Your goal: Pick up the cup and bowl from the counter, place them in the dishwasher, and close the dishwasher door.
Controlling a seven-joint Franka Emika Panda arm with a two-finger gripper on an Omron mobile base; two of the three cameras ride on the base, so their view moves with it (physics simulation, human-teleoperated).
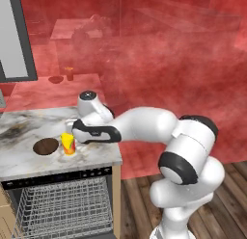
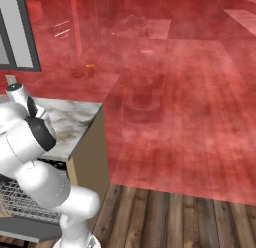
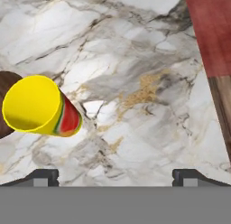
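Note:
The yellow cup (image 1: pixel 68 143) stands upright on the marble counter (image 1: pixel 29 125), close to its front edge. The dark brown bowl (image 1: pixel 46 146) sits just left of the cup. My gripper (image 1: pixel 73 128) hovers just above and slightly right of the cup. In the hand view the cup (image 3: pixel 40 105) lies up and to the left, the bowl (image 3: pixel 5 101) shows at the left edge, and the gripper (image 3: pixel 116 175) is open over bare marble. Below the counter the dishwasher (image 1: pixel 62 178) stands open with its wire rack (image 1: pixel 62 204) pulled out. The grey door (image 2: pixel 30 229) lies low.
The counter's right end (image 1: pixel 117 158) drops to the wooden floor (image 1: pixel 140 204). A grey-framed panel (image 1: pixel 14 35) stands at the back left. Dim red-tinted copies of a cup (image 1: pixel 70 73) and a bowl (image 1: pixel 55 79) show behind the counter.

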